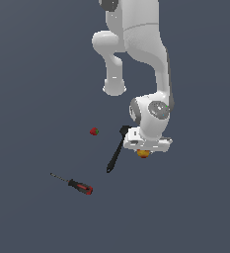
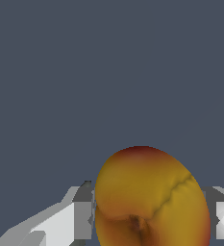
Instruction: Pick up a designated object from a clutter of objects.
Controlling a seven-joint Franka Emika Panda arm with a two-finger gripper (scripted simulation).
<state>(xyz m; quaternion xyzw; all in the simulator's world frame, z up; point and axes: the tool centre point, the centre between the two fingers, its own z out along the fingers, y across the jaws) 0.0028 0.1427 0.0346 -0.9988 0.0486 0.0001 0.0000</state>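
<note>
The yellow-orange fruit with a red blush (image 2: 152, 197) fills the near part of the wrist view. It sits between my two fingers, one pad (image 2: 83, 211) touching each side of it. My gripper (image 1: 145, 149) is shut on it. In the exterior view only the fruit's lower part (image 1: 143, 154) shows under the hand, and I cannot tell whether it rests on the floor or is raised.
A black spatula (image 1: 116, 150) lies just to the exterior view's left of the hand. A tiny red strawberry (image 1: 94, 131) lies further left. A red-and-black-handled screwdriver (image 1: 74, 184) lies at lower left. The orange-handled scissors are out of view.
</note>
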